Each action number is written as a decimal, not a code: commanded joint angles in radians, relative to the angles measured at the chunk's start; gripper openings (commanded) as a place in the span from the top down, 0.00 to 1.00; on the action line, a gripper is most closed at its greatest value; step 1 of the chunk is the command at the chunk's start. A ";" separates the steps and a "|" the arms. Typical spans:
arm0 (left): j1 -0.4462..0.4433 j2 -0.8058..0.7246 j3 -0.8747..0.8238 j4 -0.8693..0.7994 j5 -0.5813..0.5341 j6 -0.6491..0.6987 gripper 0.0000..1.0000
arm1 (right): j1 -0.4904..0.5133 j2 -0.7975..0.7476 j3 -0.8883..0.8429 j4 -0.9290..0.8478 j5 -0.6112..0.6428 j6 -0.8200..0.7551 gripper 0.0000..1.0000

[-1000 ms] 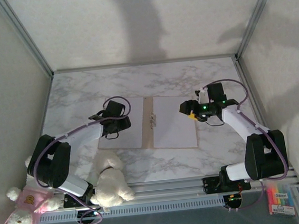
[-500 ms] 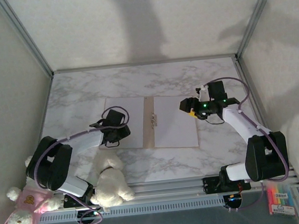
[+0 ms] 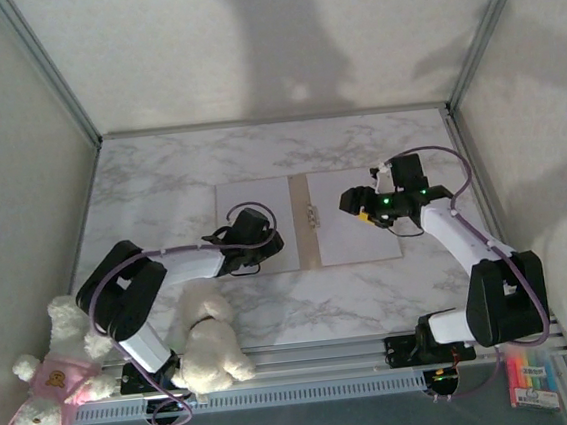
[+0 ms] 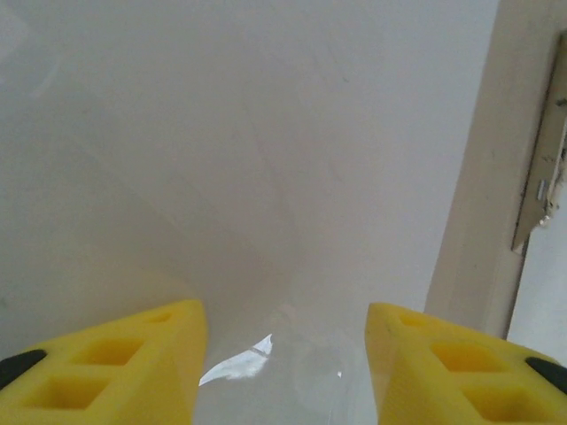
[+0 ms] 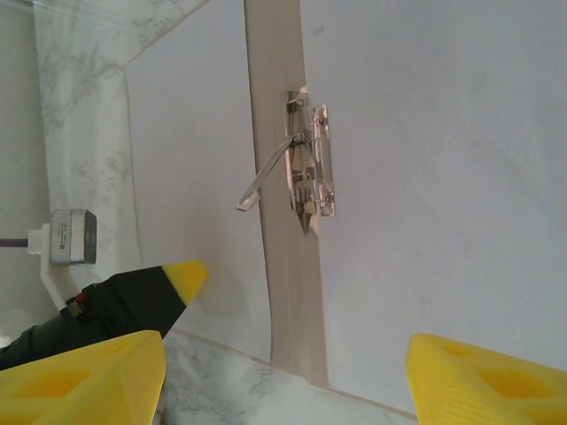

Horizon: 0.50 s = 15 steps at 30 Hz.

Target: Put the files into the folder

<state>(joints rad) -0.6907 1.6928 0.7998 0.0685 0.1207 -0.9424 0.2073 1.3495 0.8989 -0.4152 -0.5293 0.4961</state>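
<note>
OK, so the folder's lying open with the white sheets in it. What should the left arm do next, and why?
Probably shut the left gripper on the left half's near edge and lift, to fold it over. The folder lies open and flat, the files lie on either side of its tan spine, and the left jaws stand apart over that half.

The folder (image 3: 308, 250) lies open on the marble table (image 3: 160, 179), with white sheets (image 3: 248, 206) on both halves. My left gripper (image 3: 264, 245) sits low over the left sheet, near the spine. My right gripper (image 3: 355, 206) hangs over the right sheet. Plush toys (image 3: 211, 350) crowd my left base.
</note>
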 commanded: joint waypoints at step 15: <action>-0.031 -0.004 0.104 -0.172 -0.064 0.108 0.46 | 0.173 0.128 0.253 -0.186 0.318 0.063 0.26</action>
<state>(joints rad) -0.7238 1.7267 0.8848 -0.0177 0.1085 -0.8856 0.3511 1.4551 1.1034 -0.5423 -0.2951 0.5438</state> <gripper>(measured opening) 0.537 0.735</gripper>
